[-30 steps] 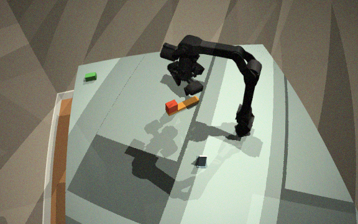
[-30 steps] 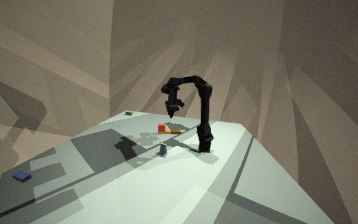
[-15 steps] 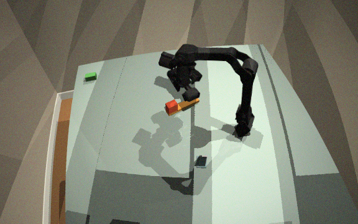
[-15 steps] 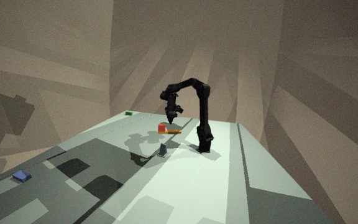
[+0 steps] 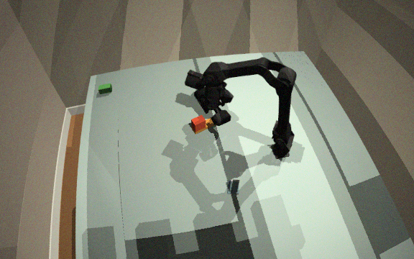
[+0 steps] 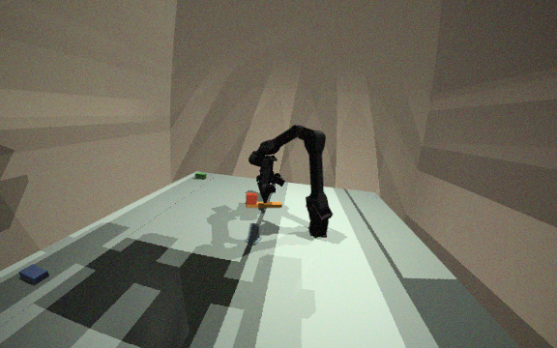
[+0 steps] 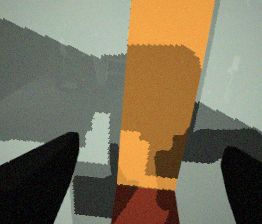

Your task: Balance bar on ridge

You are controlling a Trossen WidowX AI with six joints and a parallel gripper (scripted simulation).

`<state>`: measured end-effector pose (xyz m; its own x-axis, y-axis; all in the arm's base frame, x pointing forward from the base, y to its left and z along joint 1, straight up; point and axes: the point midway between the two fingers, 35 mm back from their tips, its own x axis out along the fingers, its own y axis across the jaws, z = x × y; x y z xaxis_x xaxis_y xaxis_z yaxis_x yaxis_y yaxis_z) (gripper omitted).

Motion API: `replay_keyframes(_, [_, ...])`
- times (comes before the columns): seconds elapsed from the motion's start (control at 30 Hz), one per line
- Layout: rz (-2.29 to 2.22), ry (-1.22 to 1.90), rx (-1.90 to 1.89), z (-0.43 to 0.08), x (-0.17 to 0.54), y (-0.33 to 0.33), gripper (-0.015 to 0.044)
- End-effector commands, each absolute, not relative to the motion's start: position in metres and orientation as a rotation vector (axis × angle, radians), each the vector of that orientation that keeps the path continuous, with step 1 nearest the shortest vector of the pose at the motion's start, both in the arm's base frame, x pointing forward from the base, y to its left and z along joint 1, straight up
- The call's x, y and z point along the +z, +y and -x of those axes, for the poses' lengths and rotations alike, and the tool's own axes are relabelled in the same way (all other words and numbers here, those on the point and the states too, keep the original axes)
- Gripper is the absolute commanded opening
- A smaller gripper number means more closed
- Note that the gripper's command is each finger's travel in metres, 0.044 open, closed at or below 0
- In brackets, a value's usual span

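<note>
The orange bar (image 5: 209,123) (image 6: 275,205) (image 7: 169,25) lies flat on the table, with a red block (image 5: 198,124) (image 6: 251,198) (image 7: 141,209) on one end. My gripper (image 5: 215,117) (image 6: 265,199) (image 7: 151,148) is open and low over the bar, close to the red block. In the wrist view the fingers stand on either side of the bar, with a gap to it on both sides. They hide part of the bar in the top view. The ridge (image 5: 233,186) (image 6: 253,233), a small dark grey wedge, stands apart from the bar with nothing on it.
A green block (image 5: 105,88) (image 6: 200,176) lies near the table's far left corner. A blue block (image 6: 34,274) lies near the left edge in the exterior view. The arm's base (image 5: 281,145) (image 6: 318,224) stands to the right of the ridge. Arm shadows cross the table (image 5: 149,108).
</note>
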<state>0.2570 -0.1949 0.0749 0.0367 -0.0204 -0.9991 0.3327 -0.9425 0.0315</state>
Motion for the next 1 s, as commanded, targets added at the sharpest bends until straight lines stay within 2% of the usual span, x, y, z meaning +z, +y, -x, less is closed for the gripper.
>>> replay_keyframes(0.0, [-2.052, 0.319, -2.005, -0.255, 0.067, -0.195, 0.0315])
replay_keyframes(0.87, [-2.052, 0.319, -2.005, -0.255, 0.05, -0.195, 0.0315])
replay_keyframes(0.97, [-2.057, 0.326, -2.001, -0.256, 0.05, -0.194, 0.0236])
